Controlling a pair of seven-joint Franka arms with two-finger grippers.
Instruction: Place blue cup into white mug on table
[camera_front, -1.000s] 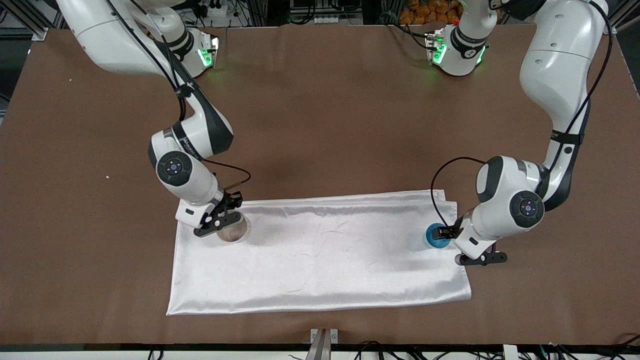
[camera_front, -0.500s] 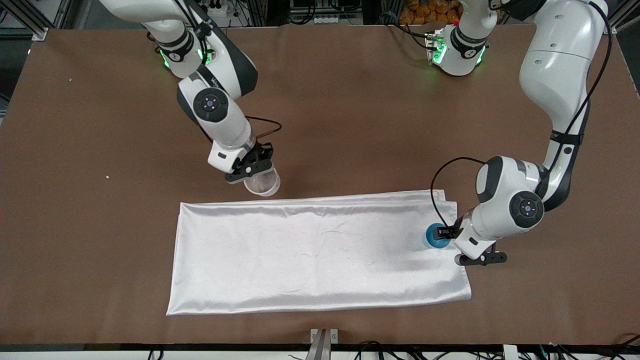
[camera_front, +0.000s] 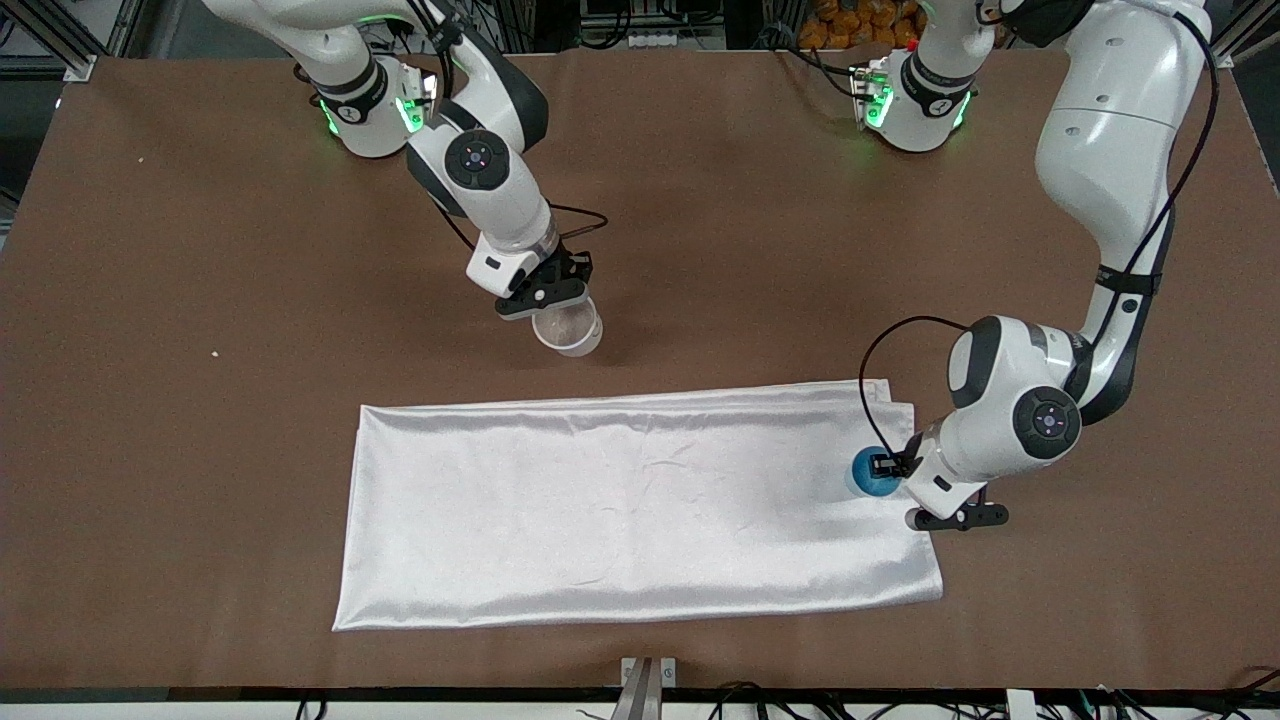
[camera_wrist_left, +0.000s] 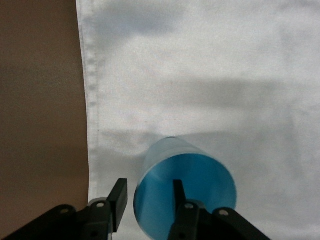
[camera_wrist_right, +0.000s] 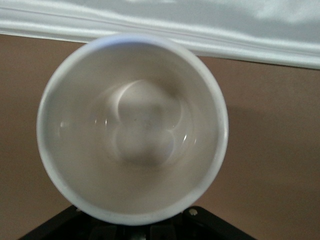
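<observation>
Front view: my right gripper (camera_front: 556, 310) is clamped on the white mug (camera_front: 567, 331), holding it over the bare table (camera_front: 700, 250). My left gripper (camera_front: 898, 482) straddles the blue cup's (camera_front: 873, 472) rim on the white cloth (camera_front: 640, 500), one finger (camera_wrist_left: 181, 200) inside, not visibly pinching.

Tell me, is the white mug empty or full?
Empty. The right wrist view looks straight into the white mug and shows only its bare pale inside.
</observation>
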